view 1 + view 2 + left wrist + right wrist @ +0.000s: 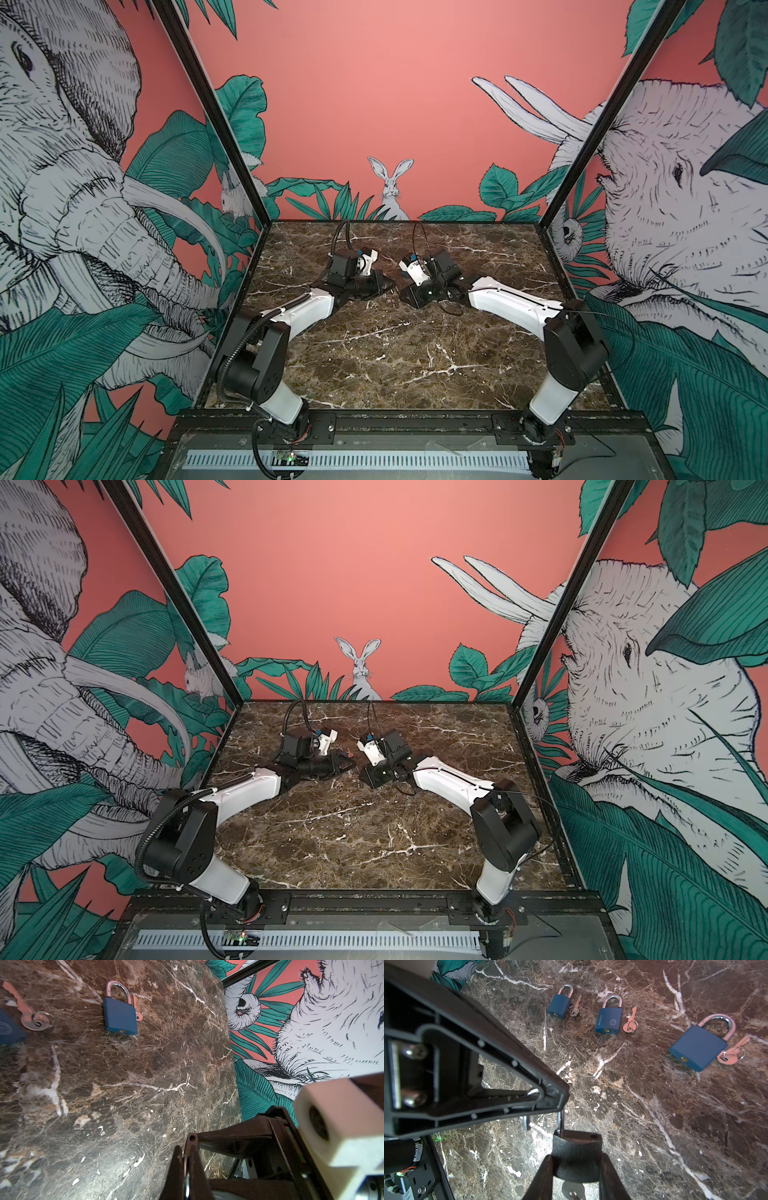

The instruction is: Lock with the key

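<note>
1. The left gripper (185, 1153) has its jaws pressed together on the silver shackle (560, 1124) of the black padlock (577, 1147). The left wrist view shows the thin metal pinched between its fingers.
2. The right gripper (576, 1157) has its jaws partly apart, clamped on the two sides of the black padlock's body.
3. The shackle stands open. Its long leg runs from the body up to the left gripper's tip, and its short free end hangs clear beside the body.
4. The round silver head of the key (573, 1190) shows just beneath the body, between the right gripper's fingers. I cannot tell whether it sits in the keyhole.
5. In both top views the two grippers meet tip to tip near the middle of the surface (654, 1126), and the arms hide the padlock.
6. Well apart from the held padlock, a small blue padlock (559, 1006), a middle blue padlock (608, 1020) and a large blue padlock (698, 1050) lie in a row on the surface. One of the spare keys (630, 1022) lies just beside each.
</note>
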Robot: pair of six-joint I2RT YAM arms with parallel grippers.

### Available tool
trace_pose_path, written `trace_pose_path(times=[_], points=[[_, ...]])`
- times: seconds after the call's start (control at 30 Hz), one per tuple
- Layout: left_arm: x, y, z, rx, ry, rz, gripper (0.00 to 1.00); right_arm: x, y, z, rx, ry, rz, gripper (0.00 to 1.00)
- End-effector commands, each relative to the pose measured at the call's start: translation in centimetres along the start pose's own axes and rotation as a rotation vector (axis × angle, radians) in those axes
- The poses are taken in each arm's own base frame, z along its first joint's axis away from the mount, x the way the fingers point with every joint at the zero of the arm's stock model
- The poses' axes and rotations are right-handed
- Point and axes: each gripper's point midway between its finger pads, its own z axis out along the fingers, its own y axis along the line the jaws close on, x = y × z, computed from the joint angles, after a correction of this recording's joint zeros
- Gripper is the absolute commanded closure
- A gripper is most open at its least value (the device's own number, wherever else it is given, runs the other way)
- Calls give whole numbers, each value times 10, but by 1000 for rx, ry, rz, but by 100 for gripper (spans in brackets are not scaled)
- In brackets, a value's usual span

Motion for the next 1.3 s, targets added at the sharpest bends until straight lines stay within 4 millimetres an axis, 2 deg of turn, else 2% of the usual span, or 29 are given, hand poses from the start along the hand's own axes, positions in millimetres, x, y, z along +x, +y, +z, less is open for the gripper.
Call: trace_pose_path(times=[0.0,0.13,0.33,0.53,0.73,1.03,1.17,1.27], points=[[-9,-15,-10,2,-42,32,100,-24,8,-11,-5,-74,-22,63],[-12,-17,-13,-12,-55,35,100,-20,8,-12,-4,-72,-22,51],[-14,-19,-15,-15,-57,30,100,-18,9,-22,-2,-121,-44,43],[-14,-22,-18,-12,-62,33,100,-16,9,-36,14,-252,-78,48],[-14,-23,-19,-8,-66,23,100,-13,10,-48,138,-476,-238,50],[-15,-27,-21,1,-73,23,100,-13,18,-35,226,-559,-327,49],[-14,-28,-22,2,-74,22,100,-11,18,-19,220,-556,-323,51],[-14,-29,-24,2,-74,25,100,-16,21,-17,214,-596,-320,52]])
